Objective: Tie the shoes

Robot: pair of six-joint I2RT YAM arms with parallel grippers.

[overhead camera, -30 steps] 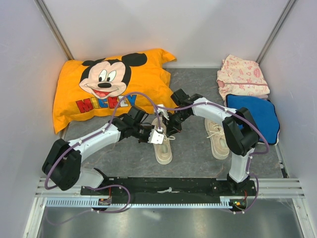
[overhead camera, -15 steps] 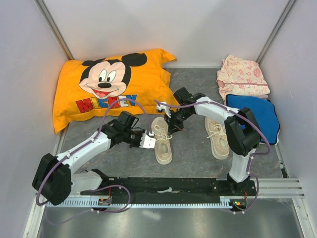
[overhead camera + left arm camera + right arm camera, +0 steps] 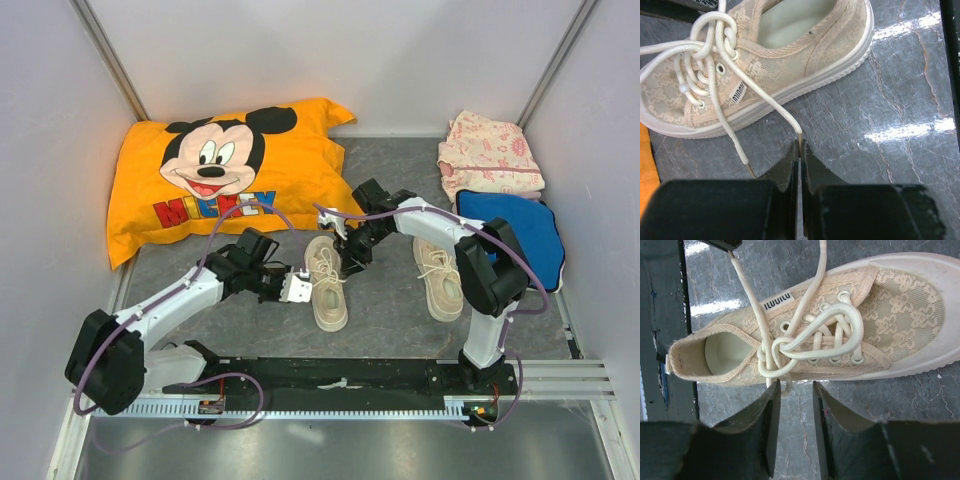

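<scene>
Two cream-beige shoes stand side by side on the grey floor, one in the middle (image 3: 329,298) and one to its right (image 3: 441,285). My left gripper (image 3: 298,288) sits at the left flank of the middle shoe (image 3: 790,60). Its jaws (image 3: 799,149) are shut on the tip of a white lace (image 3: 765,100) that runs up to the knot (image 3: 715,35). A second lace end (image 3: 735,145) lies loose on the floor. My right gripper (image 3: 348,265) is at the other flank of the same shoe (image 3: 880,320). It stands open (image 3: 794,390), with a short lace loop (image 3: 786,386) hanging by its left finger below the knot (image 3: 774,356).
An orange Mickey pillow (image 3: 225,175) lies at the back left. Folded pink cloth (image 3: 490,155) and a blue cushion (image 3: 515,232) are at the back right, close to the right shoe. White walls close in three sides, and a metal rail (image 3: 340,385) runs along the front.
My right gripper has opened and let go of the lace beside the knot. My left arm drew back to the left with the lace tip, then held still.
</scene>
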